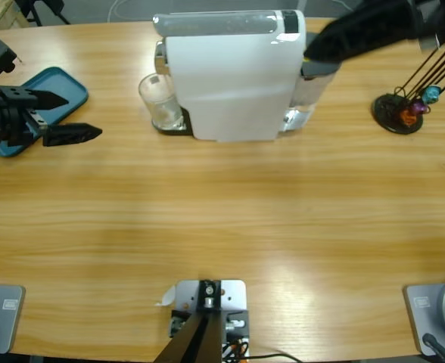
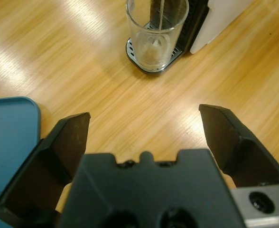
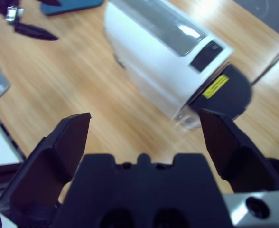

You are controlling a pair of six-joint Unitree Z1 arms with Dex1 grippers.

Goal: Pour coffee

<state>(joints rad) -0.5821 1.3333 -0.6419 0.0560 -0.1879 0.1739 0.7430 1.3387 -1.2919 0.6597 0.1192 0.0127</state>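
Observation:
A clear glass tumbler (image 1: 160,102) stands on the drip tray of a white coffee machine (image 1: 230,76), at the machine's left end. In the left wrist view the tumbler (image 2: 156,33) shows a thin dark line running down inside it and a pale bottom; I cannot make out amber coffee in it. My left gripper (image 1: 75,115) hovers open and empty over the table, well to the left of the tumbler. In its own view the left gripper (image 2: 144,114) points at the glass. My right gripper (image 3: 144,118) is open and empty, held above the coffee machine (image 3: 163,57).
A blue tray (image 1: 52,94) lies at the left under the left arm, also seen as the blue tray (image 2: 6,137). A black stand with coloured capsules (image 1: 404,110) sits at the right. The right arm (image 1: 366,30) reaches in from the upper right over the machine's right end.

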